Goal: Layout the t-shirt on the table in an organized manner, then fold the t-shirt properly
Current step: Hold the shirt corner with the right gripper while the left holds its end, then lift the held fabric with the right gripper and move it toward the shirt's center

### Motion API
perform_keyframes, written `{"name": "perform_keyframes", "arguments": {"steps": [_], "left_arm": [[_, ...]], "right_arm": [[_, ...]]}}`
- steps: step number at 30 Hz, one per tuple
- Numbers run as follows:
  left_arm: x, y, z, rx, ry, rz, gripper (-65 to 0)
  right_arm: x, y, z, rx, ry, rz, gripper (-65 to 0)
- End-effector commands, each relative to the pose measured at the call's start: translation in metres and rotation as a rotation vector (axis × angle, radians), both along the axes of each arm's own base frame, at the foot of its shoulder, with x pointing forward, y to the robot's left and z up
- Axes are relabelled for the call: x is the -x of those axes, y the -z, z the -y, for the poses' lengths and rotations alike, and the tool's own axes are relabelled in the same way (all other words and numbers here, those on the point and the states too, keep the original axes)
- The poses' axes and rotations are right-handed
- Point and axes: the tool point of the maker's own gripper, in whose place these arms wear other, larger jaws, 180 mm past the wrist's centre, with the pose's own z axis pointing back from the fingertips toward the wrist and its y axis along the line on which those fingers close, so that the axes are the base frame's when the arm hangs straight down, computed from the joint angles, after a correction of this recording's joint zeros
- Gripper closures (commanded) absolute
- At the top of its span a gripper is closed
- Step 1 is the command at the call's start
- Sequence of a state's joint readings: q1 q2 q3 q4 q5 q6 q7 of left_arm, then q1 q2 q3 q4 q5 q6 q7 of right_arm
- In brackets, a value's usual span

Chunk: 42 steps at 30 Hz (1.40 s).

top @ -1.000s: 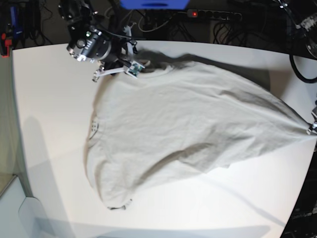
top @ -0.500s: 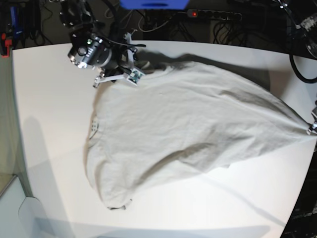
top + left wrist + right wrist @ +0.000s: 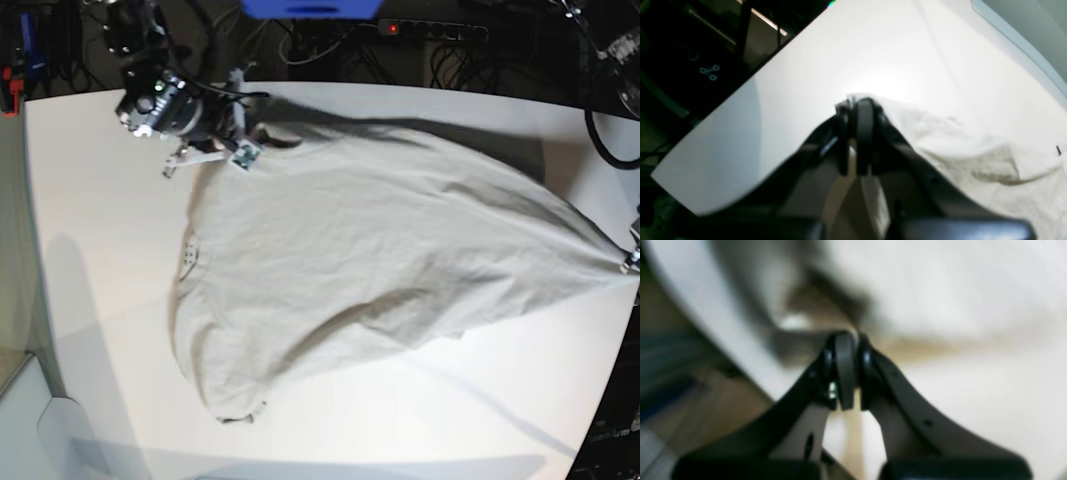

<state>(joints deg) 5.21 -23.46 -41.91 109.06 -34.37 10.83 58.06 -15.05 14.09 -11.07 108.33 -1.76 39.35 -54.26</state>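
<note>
Left wrist: left gripper point(image 3: 857, 110) pressed together on a pointed corner of the shirt point(image 3: 973, 160). Cloth runs away from the tips toward lower right of that view, wrinkled, over the bare table point(image 3: 826, 66). Table edge close behind the tips.

Right wrist: blurred. Right gripper point(image 3: 851, 340) pressed together; pale cloth lies at and beyond the tips, so it looks like a pinch on the shirt point(image 3: 957, 340), though the contact itself is too soft to be sure of.

Base: shirt point(image 3: 370, 260) spread across the middle of the table point(image 3: 100, 250), slack and rumpled. Right gripper point(image 3: 255, 140) sits at the shirt's far-left edge; left gripper point(image 3: 630, 262) at its drawn-out tip on the right. Shirt's long axis runs between the two hands, left-far to right. The bulk sags toward the near table edge, off that line. My read: layout stage, fold not begun; flattening turns on pulling apart along that axis, each arm already at its own end.
</note>
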Motion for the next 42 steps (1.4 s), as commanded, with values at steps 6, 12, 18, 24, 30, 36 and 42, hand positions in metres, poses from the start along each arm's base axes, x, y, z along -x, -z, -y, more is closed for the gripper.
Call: {"name": "perform_keyframes", "arguments": {"steps": [6,12,18,24,30,36,42], "left_arm": [[-0.004,-0.017,-0.004,-0.031,-0.007,0.049,-0.5],[-0.004,-0.015,-0.001,-0.020,-0.007,0.053,-0.5],[-0.004,-0.012,0.000,-0.015,-0.005,0.046,-0.5],[-0.004,-0.012,0.000,-0.015,-0.005,0.046,-0.5],[-0.004,-0.013,-0.001,-0.015,-0.008,0.047,-0.5],[-0.003,-0.012,-0.001,-0.015,-0.008,0.044,-0.5],[-0.003,-0.011,-0.001,-0.015,-0.008,0.043,-0.5]], "right_arm": [[-0.041,-0.060,0.038,0.037,0.030,0.215,0.0],[-0.058,-0.074,0.054,0.074,0.037,0.269,0.0],[-0.069,-0.082,0.018,-0.044,0.074,0.298,0.0],[-0.058,-0.091,-0.086,-0.242,-0.074,0.280,0.0],[-0.015,-0.093,-0.168,-0.308,-0.270,0.192,0.0],[-0.005,-0.082,-0.195,-0.300,-0.368,0.148,-2.7],[0.001,-0.045,-0.186,-0.223,-0.397,0.060,-20.7]]}}
